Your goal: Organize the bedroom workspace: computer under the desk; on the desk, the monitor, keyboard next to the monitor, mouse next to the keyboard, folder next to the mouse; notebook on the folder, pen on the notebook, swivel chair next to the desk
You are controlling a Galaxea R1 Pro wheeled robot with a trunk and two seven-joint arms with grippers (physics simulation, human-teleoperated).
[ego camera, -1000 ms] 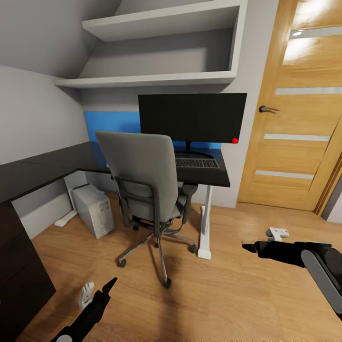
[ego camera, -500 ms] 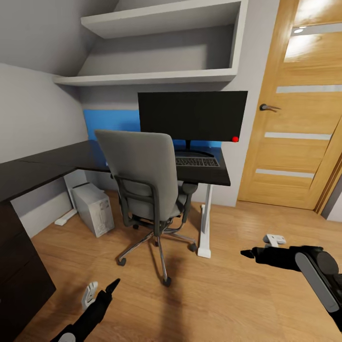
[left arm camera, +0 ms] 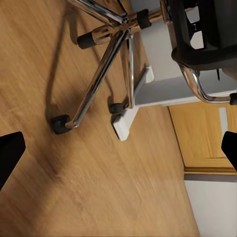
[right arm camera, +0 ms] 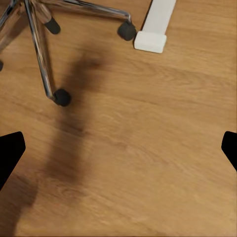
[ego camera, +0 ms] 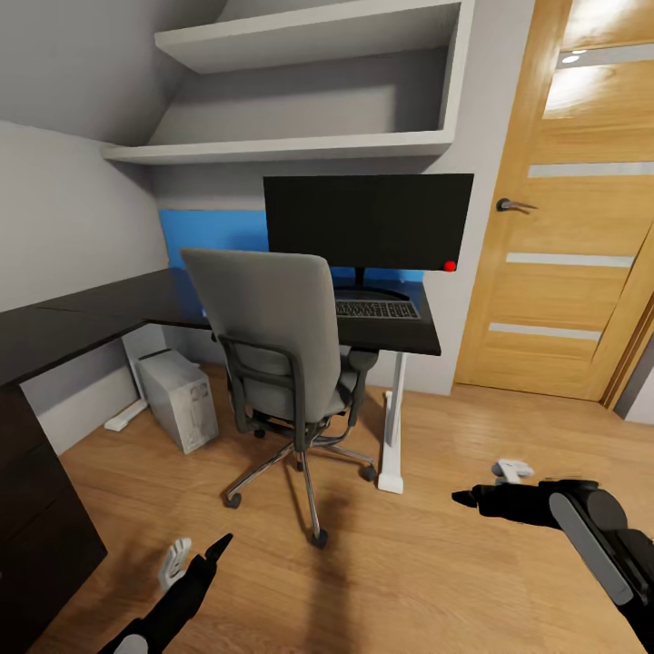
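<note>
Head view centre: swivel chair (ego camera: 277, 350) blocks the table (ego camera: 381, 334); both hands (ego camera: 218, 547) (ego camera: 465, 497) gape empty. Approach step; next, reach the chair seat.

The swivel chair (ego camera: 277, 350) back hides the seat and the near left part of the keyboard (ego camera: 377, 310).

Head overlooks desk (ego camera: 381, 331); wrists face floor (right arm camera: 148, 163) closely.

Swivel chair (ego camera: 272, 336) blocks the desk (ego camera: 391, 336) front — floor (ego camera: 409, 563) open.
</note>
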